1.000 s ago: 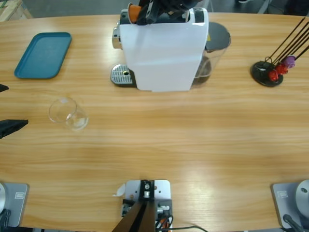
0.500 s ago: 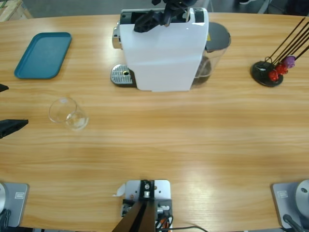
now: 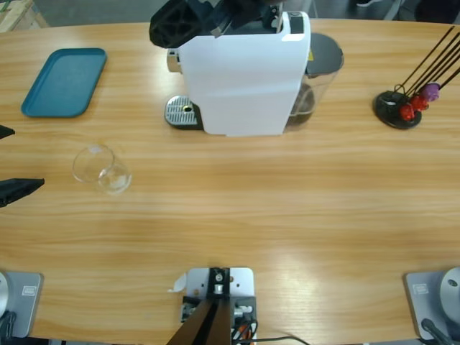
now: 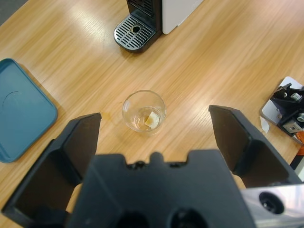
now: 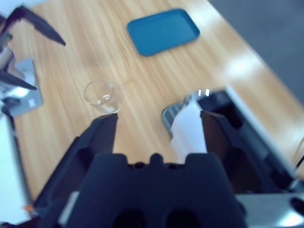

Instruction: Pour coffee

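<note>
A small clear glass (image 3: 100,169) stands on the wooden table, left of the white coffee machine (image 3: 241,79). It holds no dark liquid, so the coffee is out of view. My left gripper (image 3: 11,159) is open at the table's left edge. In the left wrist view the glass (image 4: 144,111) lies beyond and between the jaws, untouched. My right gripper (image 3: 178,23) hovers open over the machine's top left corner with nothing between its jaws. The right wrist view looks down past that gripper (image 5: 158,118) at the glass (image 5: 102,96) and the blurred machine (image 5: 190,128).
A blue tray (image 3: 65,81) lies at the far left. The machine's drip grate (image 3: 183,111) faces left, with a dark water tank (image 3: 320,61) on its right side. A black capsule stand (image 3: 399,108) with red and purple capsules sits at the right.
The right gripper has moved left from the machine's top slot to its top left corner. The orange capsule seen at the slot one second ago no longer shows. The left gripper and the glass stayed put.
</note>
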